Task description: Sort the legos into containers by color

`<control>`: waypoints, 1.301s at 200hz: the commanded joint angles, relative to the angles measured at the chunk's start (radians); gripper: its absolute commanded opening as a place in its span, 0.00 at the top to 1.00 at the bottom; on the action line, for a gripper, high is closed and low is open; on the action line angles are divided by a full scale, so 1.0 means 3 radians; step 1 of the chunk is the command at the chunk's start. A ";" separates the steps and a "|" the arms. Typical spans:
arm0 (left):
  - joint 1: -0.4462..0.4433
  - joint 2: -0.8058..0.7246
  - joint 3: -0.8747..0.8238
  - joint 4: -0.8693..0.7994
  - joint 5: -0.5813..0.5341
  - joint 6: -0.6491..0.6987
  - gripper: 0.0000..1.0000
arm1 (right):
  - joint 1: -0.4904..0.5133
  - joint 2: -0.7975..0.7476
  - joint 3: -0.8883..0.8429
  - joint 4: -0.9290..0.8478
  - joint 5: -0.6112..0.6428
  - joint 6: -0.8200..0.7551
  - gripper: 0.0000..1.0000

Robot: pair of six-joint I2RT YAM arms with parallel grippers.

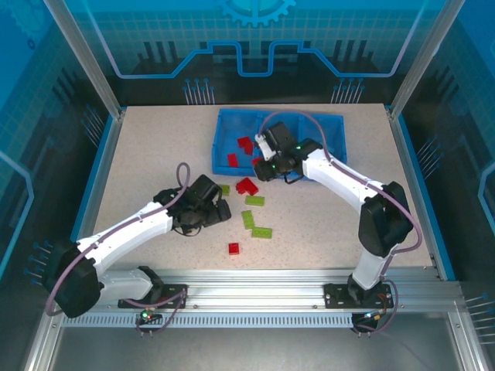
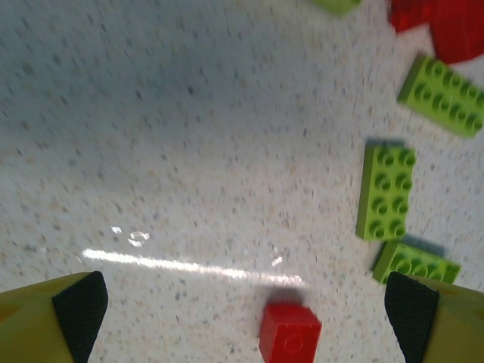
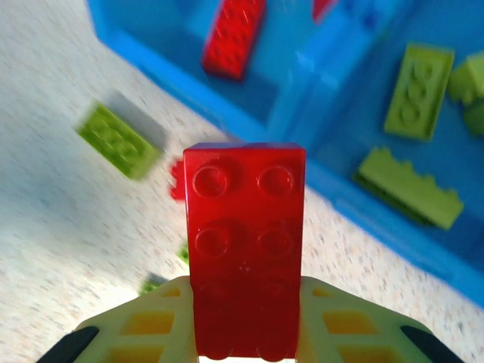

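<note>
My right gripper (image 3: 244,325) is shut on a long red lego (image 3: 244,242), held lifted above the table just short of the blue tray's near wall (image 3: 355,204). In the top view this gripper (image 1: 263,164) hangs at the near edge of the tray (image 1: 325,127). One container holds red legos (image 1: 244,144); its neighbour holds green ones (image 3: 418,91). My left gripper (image 2: 246,318) is open and low over the table, its fingers (image 2: 76,310) wide apart. A small red lego (image 2: 290,333) lies between them, untouched.
Loose green legos (image 2: 386,191) (image 2: 442,94) (image 2: 416,262) lie to the right of my left gripper, and red ones (image 1: 247,185) sit nearer the tray. Another green brick (image 3: 119,140) rests on the table below my right gripper. A blue-framed enclosure surrounds the table.
</note>
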 commanded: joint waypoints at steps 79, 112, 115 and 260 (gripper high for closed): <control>-0.0835 0.0663 0.0143 -0.0017 -0.0025 -0.0702 0.01 | -0.0182 0.1816 0.2414 -0.1075 -0.0335 0.0711 0.70; -0.0893 0.0778 0.0171 0.0099 0.0017 -0.0781 0.02 | -0.0192 0.1843 0.2401 -0.0997 -0.0411 0.0707 0.48; -0.0902 0.0790 0.0179 0.0102 0.0024 -0.0786 0.02 | -0.0192 0.1843 0.2396 -0.0992 -0.0421 0.0701 0.46; -0.1026 0.1438 0.0348 0.0275 0.0315 -0.0571 0.43 | -0.0624 0.0192 0.0795 -0.0441 -0.0379 0.0743 0.12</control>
